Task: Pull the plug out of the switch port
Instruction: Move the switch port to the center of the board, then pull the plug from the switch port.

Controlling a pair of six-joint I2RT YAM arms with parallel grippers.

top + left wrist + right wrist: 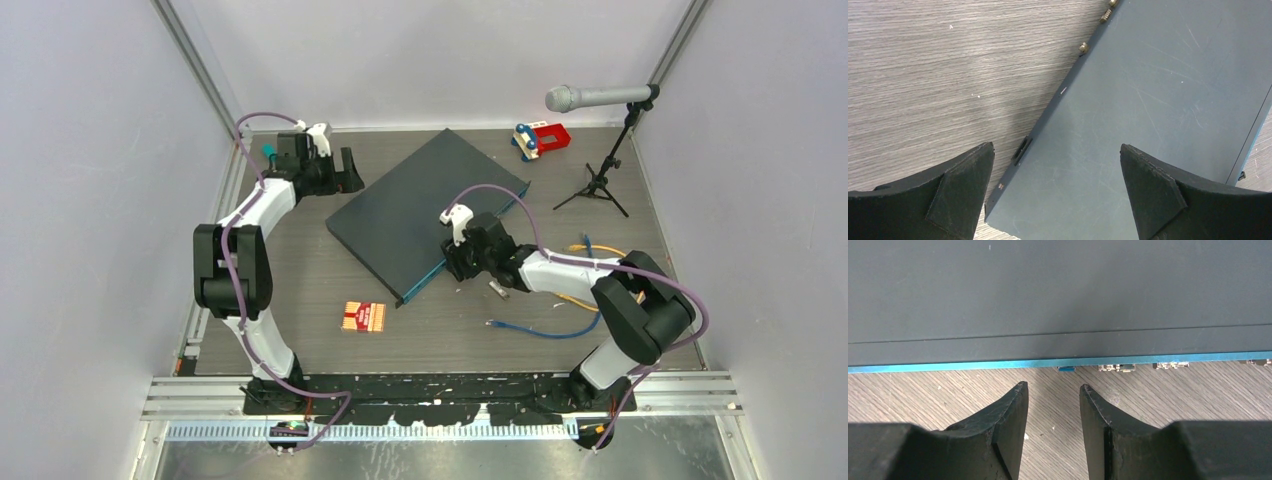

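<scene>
Switch [425, 215]: lying flat mid-counter [300, 290], turned diag., teal front edge facing near-right. Left fingers [968, 175]: hovering over switch's rear edge, a corner showing btwn them; standing wide apart, gripping nothing, one tip over bare counter, the other over the slate top. Right fingers [1010, 410]: sitting just off the teal edge, narrow gap btwn them, nothing in it, tips not touching the switch. Small blue tab [1066, 368]: showing under that edge ahead of the gap, beside a row of sockets [1118, 367]; cannot tell whether it is a plug. Open counter is lying left and near of switch, w/ a red-yellow card [363, 317] there. Right side is crowding: blue cable [545, 330], yellow cable [600, 248], mic stand [598, 185]. Red toy [541, 138]: sitting at far edge.
</scene>
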